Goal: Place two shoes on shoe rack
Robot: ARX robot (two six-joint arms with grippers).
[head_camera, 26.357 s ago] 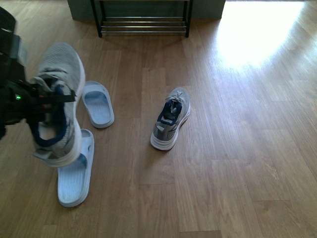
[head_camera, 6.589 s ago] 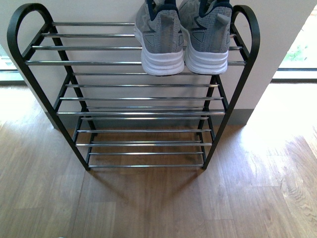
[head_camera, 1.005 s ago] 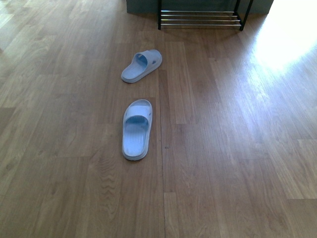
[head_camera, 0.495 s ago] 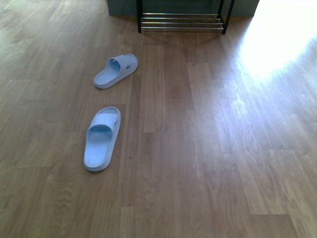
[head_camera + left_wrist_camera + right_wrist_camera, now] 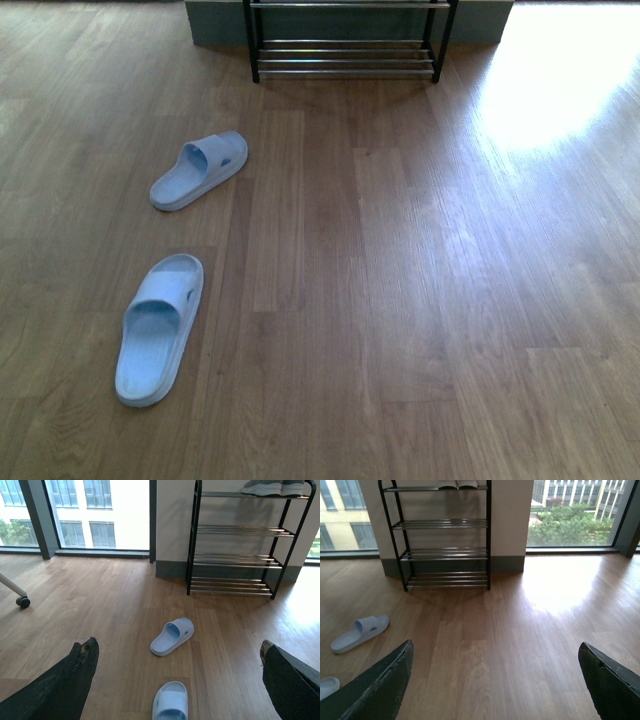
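Grey sneakers [image 5: 272, 487] sit side by side on the top shelf of the shoe rack [image 5: 240, 540], heels outward, white soles on the chrome rods; only their lower parts show at the edge of both wrist views. The rack is a thin black frame with four tiers of shiny rods, standing against a pale wall [image 5: 505, 520] with a dark skirting.

Two pale blue slides lie on the floor [image 5: 400, 300], well apart from the rack and to the left in the front view; the far slide [image 5: 198, 170] lies angled, the near slide [image 5: 160, 328] points roughly toward the rack, and the two are apart.

The left gripper [image 5: 177, 644] is spread wide and holds nothing; the right gripper [image 5: 495, 645] likewise, its black fingers [image 5: 380, 690] far apart over the boards.

Wood-plank flooring, with a bright sun patch [image 5: 550, 80] to the right; tall windows [image 5: 100, 510] flank the wall; a caster wheel [image 5: 22, 601] stands near the glass.
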